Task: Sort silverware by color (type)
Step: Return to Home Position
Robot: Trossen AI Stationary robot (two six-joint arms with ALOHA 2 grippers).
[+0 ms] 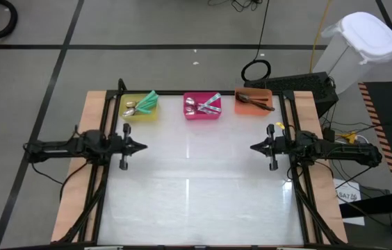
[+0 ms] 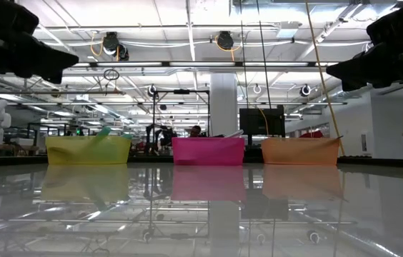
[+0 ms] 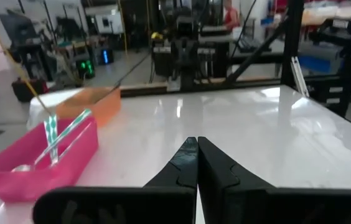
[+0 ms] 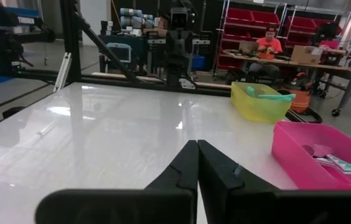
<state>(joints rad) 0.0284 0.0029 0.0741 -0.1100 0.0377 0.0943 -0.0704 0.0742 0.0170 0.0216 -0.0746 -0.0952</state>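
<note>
Three bins stand in a row along the table's far edge. The yellow bin [image 1: 140, 109] holds teal-handled spoons [image 1: 148, 101]. In the pink bin [image 1: 202, 107] lie shiny spoons [image 1: 208, 104], some with teal-patterned handles [image 3: 52, 132]. The orange bin [image 1: 254, 103] holds dark spoons [image 1: 257, 102]. My left gripper [image 1: 142, 146] [image 3: 197, 155] is shut at the table's left side, pointing level toward the middle. My right gripper [image 1: 254, 147] [image 4: 197, 158] is shut at the right side, facing it. Neither has anything between its fingers.
The glossy white tabletop [image 1: 196, 187] lies bare between the two grippers and toward the near edge. A white lidded container [image 1: 359, 48] stands off the table at the back right. A seated person [image 4: 269, 46] shows far off in the room.
</note>
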